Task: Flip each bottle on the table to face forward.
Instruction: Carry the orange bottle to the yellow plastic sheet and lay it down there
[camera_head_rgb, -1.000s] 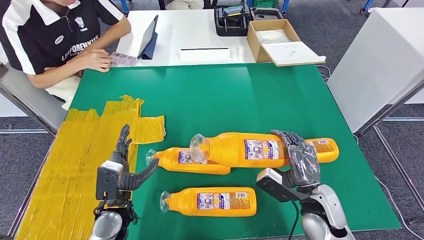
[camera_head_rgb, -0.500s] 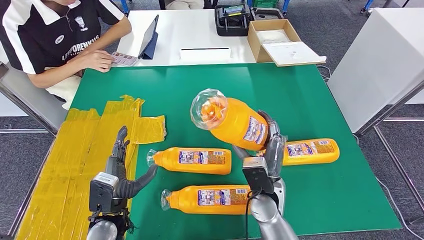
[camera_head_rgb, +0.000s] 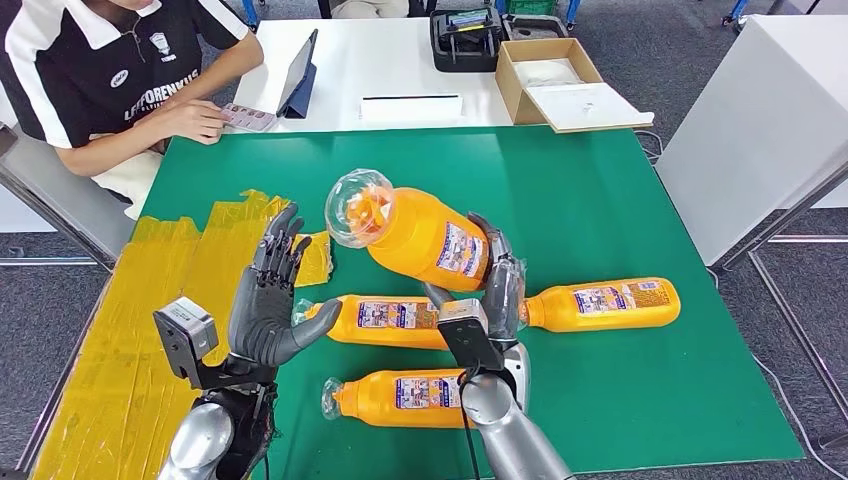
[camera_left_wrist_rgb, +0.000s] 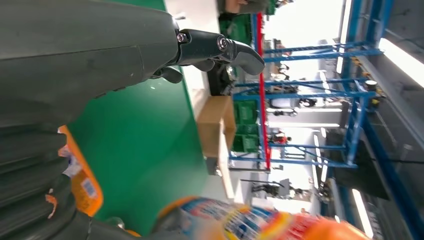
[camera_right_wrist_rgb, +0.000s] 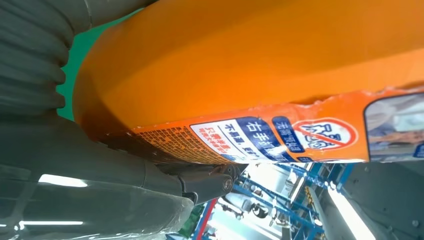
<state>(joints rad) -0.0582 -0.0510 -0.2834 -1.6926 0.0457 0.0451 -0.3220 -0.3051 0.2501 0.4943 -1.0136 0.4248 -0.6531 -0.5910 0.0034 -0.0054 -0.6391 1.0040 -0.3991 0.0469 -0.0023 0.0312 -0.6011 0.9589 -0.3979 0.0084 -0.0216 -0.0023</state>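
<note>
Head view: a green table (camera_head_rgb: 560, 190) fills most of the scene, with grey carpet (camera_head_rgb: 790, 300) around it. Crumpled yellow tape sheets (camera_head_rgb: 170, 290) cover the table's left edge and front left corner. A person in a black-and-white shirt (camera_head_rgb: 100, 70) sits beyond the far left corner, one hand resting by a small device on a white table (camera_head_rgb: 350, 70) that butts against the green table's far edge. On that white table, from left to right, stand a propped tablet (camera_head_rgb: 298, 75), a flat white strip (camera_head_rgb: 410, 105), a black case (camera_head_rgb: 464, 40) and an open cardboard box (camera_head_rgb: 545, 75) with white packing inside and a white sheet lying over its flap. Another white surface (camera_head_rgb: 770, 120) stands past the right edge.

The left hand (camera_head_rgb: 268, 305) is raised above the front left part of the table, palm up-turned, fingers spread wide and holding nothing. Just right of it, one orange bottle (camera_head_rgb: 385, 322) lies on its side. A second lying bottle (camera_head_rgb: 420, 398) rests near the front edge. The right hand (camera_head_rgb: 495, 290) grips the base of a lifted bottle (camera_head_rgb: 415, 235), tilted up above the table's middle, its clear-wrapped cap toward the far left. A fourth bottle (camera_head_rgb: 600, 303) lies toward the right edge.
</note>
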